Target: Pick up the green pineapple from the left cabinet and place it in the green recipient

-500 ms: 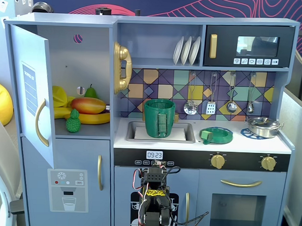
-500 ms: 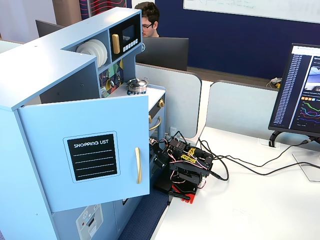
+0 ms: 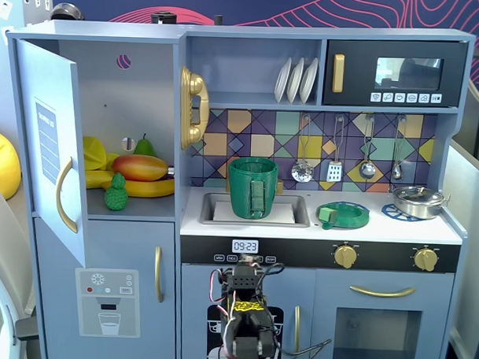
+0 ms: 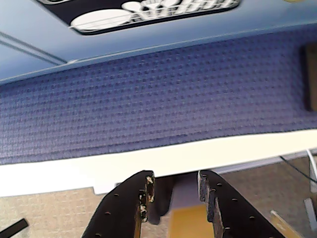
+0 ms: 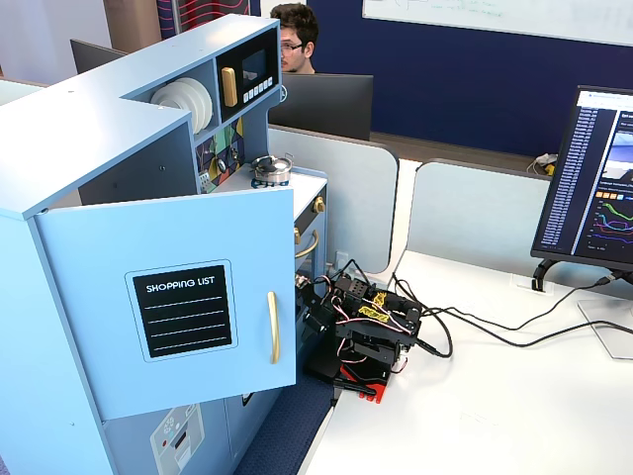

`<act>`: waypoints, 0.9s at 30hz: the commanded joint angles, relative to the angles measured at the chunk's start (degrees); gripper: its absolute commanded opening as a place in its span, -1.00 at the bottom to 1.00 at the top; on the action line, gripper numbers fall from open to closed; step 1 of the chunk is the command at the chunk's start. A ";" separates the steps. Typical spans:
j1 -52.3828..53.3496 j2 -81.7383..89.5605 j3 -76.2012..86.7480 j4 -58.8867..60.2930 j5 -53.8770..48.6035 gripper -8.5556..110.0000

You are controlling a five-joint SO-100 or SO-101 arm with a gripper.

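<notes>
Front fixed view: the cabinet (image 3: 107, 128) stands with its door (image 3: 52, 149) swung open toward the camera, so the shelf is exposed. The pineapple (image 3: 116, 192) sits upright at the shelf's front edge, just before a mango (image 3: 140, 167) and a banana (image 3: 149, 187); a pear (image 3: 144, 147) shows only its top behind the mango. The pot (image 3: 252, 188) stands in the sink (image 3: 289, 213), its strap handle facing the camera, with a flat green dish (image 3: 344, 214) on the counter to its right. The arm (image 3: 245, 314) is folded low before the oven panel, its lower part cut off by the frame edge; its fingers cannot be made out here. Wrist view: the gripper (image 4: 174, 191) enters from the bottom edge, its two dark fingers a narrow gap apart and holding nothing, pointing at a blue textured mat (image 4: 148, 104) and a white table edge (image 4: 74, 173). Side fixed view: the open door (image 5: 173, 297) with its "shopping list" label hides the shelf and the pineapple; the arm (image 5: 361, 332) crouches folded beside the kitchen base, wires trailing across the white table (image 5: 475, 396), its fingers hidden.
</notes>
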 commanded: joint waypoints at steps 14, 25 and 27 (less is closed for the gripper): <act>-38.06 -15.38 -20.30 -56.16 -17.67 -0.86; -35.42 -39.37 -40.25 -72.77 -11.34 -0.42; -35.86 -41.31 -40.43 -75.94 -12.04 -0.39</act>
